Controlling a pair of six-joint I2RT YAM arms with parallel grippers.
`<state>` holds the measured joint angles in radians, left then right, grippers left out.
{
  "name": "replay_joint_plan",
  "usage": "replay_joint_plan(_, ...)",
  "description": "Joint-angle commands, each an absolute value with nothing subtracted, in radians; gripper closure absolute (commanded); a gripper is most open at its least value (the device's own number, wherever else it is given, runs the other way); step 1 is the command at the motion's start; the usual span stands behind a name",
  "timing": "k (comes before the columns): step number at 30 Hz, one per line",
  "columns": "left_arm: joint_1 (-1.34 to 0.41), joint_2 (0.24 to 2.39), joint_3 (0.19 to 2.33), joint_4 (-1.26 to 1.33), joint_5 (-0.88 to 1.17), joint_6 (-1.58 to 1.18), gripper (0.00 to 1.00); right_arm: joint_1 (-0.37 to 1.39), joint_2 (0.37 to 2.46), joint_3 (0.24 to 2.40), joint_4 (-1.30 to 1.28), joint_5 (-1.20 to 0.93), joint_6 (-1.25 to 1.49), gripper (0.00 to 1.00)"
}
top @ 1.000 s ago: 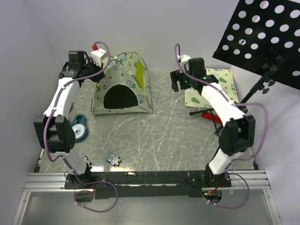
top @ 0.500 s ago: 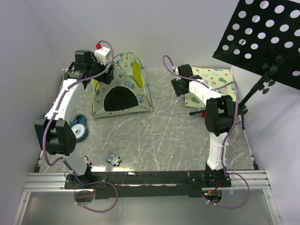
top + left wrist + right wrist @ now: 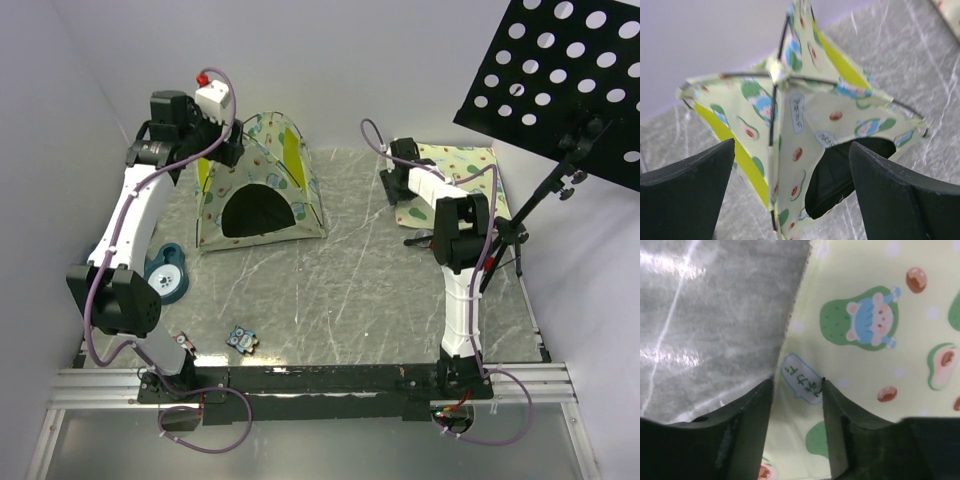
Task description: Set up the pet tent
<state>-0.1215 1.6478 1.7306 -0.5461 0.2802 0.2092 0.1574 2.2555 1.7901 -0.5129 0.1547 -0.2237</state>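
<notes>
**Tent up, mat next**

On the counter (image 3: 360,285) one pet tent (image 3: 262,185) stands domed at the far left, poles bowed, door toward the arms; the left tool (image 3: 792,147) hangs above its peak, jaws wide, holding nothing; I'd judge the pitching done. One flat mat (image 3: 468,168) lies far right; the right tool (image 3: 796,390) sits low at its edge, jaws part-way apart, nothing pinched; next it likely needs to nip that edge cleanly. One small blue disc (image 3: 170,272) lies near left.
</notes>
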Motion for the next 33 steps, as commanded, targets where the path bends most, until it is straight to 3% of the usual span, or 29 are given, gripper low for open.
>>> replay_joint_plan(1, -0.123, 1.591, 1.839, -0.574, 0.288, 0.167, 0.00, 0.133, 2.321, 1.899, -0.593, 0.060, -0.225, 0.55)
replay_joint_plan(2, -0.123, 1.594, 1.857, -0.586, 0.294, 0.166, 0.00, 0.132, 2.335, 1.923, -0.616, 0.028, -0.232, 0.64)
replay_joint_plan(4, -0.121, 1.606, 1.900, -0.629, 0.311, 0.178, 0.00, 0.132, 2.361, 1.969, -0.662, -0.030, -0.222, 1.00)
replay_joint_plan(10, -0.121, 1.595, 1.892, -0.624, 0.350, 0.129, 0.00, 0.187, 2.191, 1.893, -0.617, -0.236, -0.239, 1.00)
replay_joint_plan(16, -0.120, 1.552, 1.836, -0.511, 0.588, 0.162, 0.00, 0.317, 1.854, 1.665, -0.470, -0.310, -0.270, 1.00)
replay_joint_plan(21, -0.188, 1.621, 1.914, -0.599, 0.828, 0.450, 0.00, 0.359, 1.646, 1.560, -0.454, -0.287, -0.196, 1.00)
replay_joint_plan(27, -0.391, 1.628, 1.870, -0.599, 0.767, 0.888, 0.00, 0.362, 1.409, 1.431, -0.453, -0.337, -0.186, 1.00)
replay_joint_plan(30, -0.442, 1.609, 1.812, -0.467, 0.788, 0.862, 0.00, 0.362, 1.304, 1.370, -0.445, -0.431, -0.175, 1.00)
replay_joint_plan(33, -0.459, 1.569, 1.747, -0.278, 0.784, 0.584, 0.00, 0.367, 1.232, 1.324, -0.446, -0.543, -0.106, 1.00)
